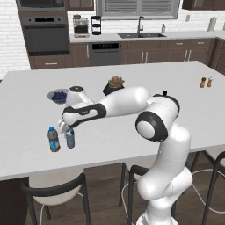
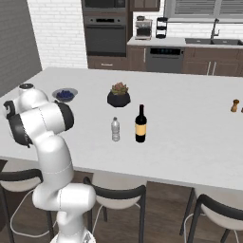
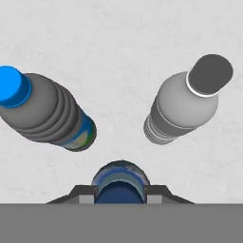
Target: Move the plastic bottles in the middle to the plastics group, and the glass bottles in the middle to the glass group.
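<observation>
risk at this moment lies in the crowding at the plastics end of the counter (image 1: 132, 132). gripper (image 1: 69, 128) is closed on the tinted blue bottle (image 1: 70, 138), holding it near the top, with the bottle upright and at or just above the counter surface; whether its base is down cannot be told. just beside it stands the blue-capped bottle (image 1: 53, 139) with the dark label band, and the hand view shows a second neighbour, the clear bottle with a dark grey cap (image 3: 182, 107), near on the other side.

judged hazards:
- letting go before the base is seated could tip the held bottle into either neighbour.
- opening the jaws or lifting away at a slant could clip the blue-capped bottle, which stands closest.
- light, narrow bottles topple easily; one fall may knock the rest.

outstanding work: a clear water bottle (image 2: 115, 129) and the dark glass bottle (image 2: 140, 124) stand mid-counter, near each other. the pair of wooden mills sits well apart at the far right, and a slack grip on the glass bottle's narrow neck could drop it.
</observation>
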You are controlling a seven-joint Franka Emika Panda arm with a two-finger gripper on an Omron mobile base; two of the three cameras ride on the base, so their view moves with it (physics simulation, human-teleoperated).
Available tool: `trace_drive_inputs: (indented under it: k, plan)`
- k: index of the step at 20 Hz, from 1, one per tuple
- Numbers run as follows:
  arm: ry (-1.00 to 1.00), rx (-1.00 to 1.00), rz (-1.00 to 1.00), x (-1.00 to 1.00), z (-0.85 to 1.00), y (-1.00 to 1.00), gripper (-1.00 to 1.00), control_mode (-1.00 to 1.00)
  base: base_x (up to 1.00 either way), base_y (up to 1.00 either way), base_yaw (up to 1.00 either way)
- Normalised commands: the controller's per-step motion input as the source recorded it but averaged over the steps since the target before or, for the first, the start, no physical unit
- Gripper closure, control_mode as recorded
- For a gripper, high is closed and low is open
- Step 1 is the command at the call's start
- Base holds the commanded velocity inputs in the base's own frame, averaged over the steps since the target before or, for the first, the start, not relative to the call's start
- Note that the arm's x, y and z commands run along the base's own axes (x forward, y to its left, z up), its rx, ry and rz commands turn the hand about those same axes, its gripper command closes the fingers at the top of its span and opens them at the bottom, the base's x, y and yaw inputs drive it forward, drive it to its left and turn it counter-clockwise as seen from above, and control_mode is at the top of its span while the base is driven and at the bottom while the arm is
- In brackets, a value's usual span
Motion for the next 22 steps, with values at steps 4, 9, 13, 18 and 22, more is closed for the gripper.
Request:
trace_drive_inputs:
  k: [4,9,13,18,22]
  plan:
    - [0.00,0.00,0.00,0.01,0.00,0.00,1.00,-1.00,0.00,0.00,0.00]
    - [0.00,0.00,0.00,0.03,0.00,0.05,1.00,-1.00,0.00,0.00,0.00]
    - [0.00,0.00,0.00,0.03,0.00,0.05,1.00,-1.00,0.00,0.00,0.00]
    - [0.00,0.00,0.00,0.00,0.00,0.00,-1.00,-1.00,0.00,0.00,0.00]
    - [0.00,0.00,0.00,0.00,0.00,0.00,-1.00,-1.00,0.00,0.00,0.00]
